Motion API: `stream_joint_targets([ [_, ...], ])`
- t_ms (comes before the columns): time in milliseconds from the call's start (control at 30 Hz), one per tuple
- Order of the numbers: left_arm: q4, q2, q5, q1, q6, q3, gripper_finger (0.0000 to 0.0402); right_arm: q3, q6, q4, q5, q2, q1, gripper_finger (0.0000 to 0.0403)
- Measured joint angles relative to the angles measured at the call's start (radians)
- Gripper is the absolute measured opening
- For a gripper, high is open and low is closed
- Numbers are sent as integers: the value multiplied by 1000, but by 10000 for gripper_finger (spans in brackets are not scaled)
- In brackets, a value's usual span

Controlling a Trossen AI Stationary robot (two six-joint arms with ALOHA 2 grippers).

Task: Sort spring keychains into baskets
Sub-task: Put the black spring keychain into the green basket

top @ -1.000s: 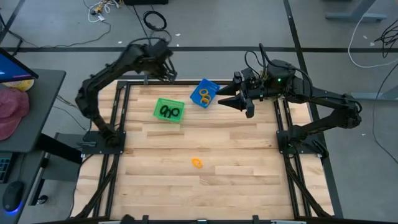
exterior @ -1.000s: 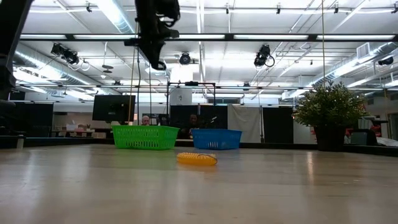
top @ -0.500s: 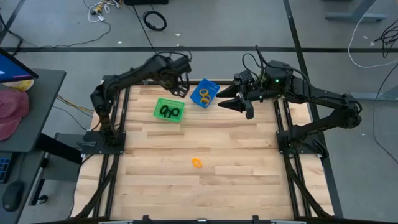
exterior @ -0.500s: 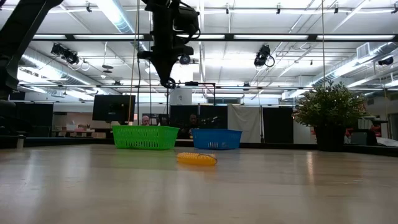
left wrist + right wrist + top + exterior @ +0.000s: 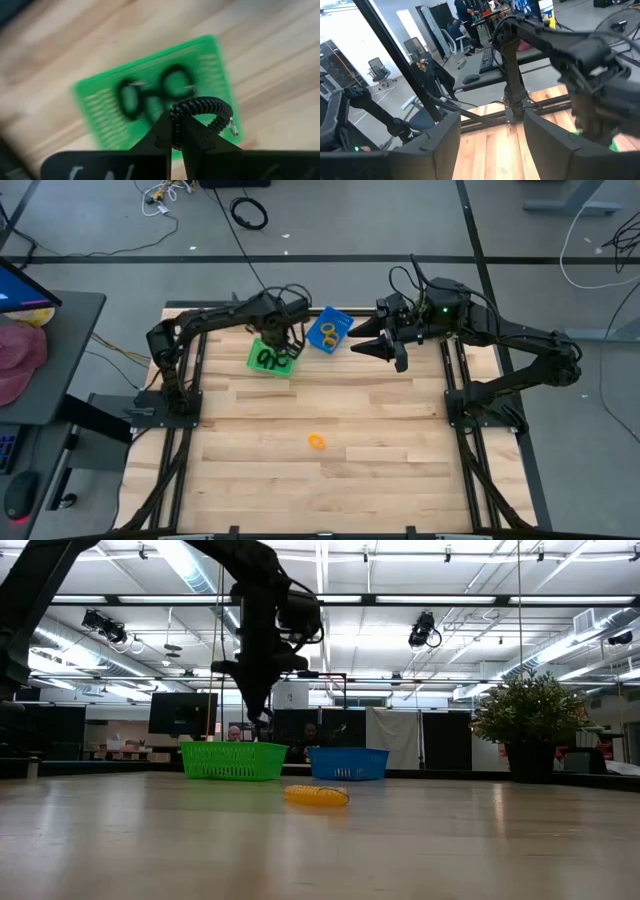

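Observation:
My left gripper [image 5: 283, 343] is shut on a black spring keychain [image 5: 200, 107] above the green basket [image 5: 262, 350]. The basket stands on the table at the far side and holds two black keychains [image 5: 150, 92]. The blue basket [image 5: 328, 330] stands tilted to its right with orange keychains [image 5: 329, 332] inside. One orange keychain [image 5: 316, 442] lies flat on the table's middle, also seen in the low view [image 5: 316, 795]. My right gripper [image 5: 365, 345] is open and empty, right of the blue basket, above the table. My left gripper pinches one end of the black keychain's coil [image 5: 175, 117] between its two fingertips. The fingers come from above, slanting down. The coiled loop sticks out beyond the fingertips, with its small metal ring [image 5: 233, 127] at the other end, lifted clear above the green basket.
A potted plant [image 5: 530, 725] stands beyond the table's right side in the low view. Dark frame rails [image 5: 190, 370] run along the table's left and right edges. A large black cable coil [image 5: 250, 212] lies on the floor beyond the far edge.
My left gripper has gone from the table's far edge toward the near edge and down, and now stands over the green basket with the black keychain still held. My right gripper has stayed in place.

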Motion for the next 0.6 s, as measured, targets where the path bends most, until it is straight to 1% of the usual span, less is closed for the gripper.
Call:
stream_joint_targets([
  [67, 59, 0, 18, -6, -24, -41, 17, 0, 0, 0, 0, 0, 0, 219],
  [167, 121, -1, 4, -11, -38, -84, 17, 0, 1, 0, 0, 0, 0, 219],
  [433, 218, -2, 2, 11, -35, -208, 18, 0, 10, 0, 0, 0, 0, 219],
  [600, 263, -2, 3, 16, -35, -261, 18, 0, 12, 0, 1, 0, 0, 219],
])
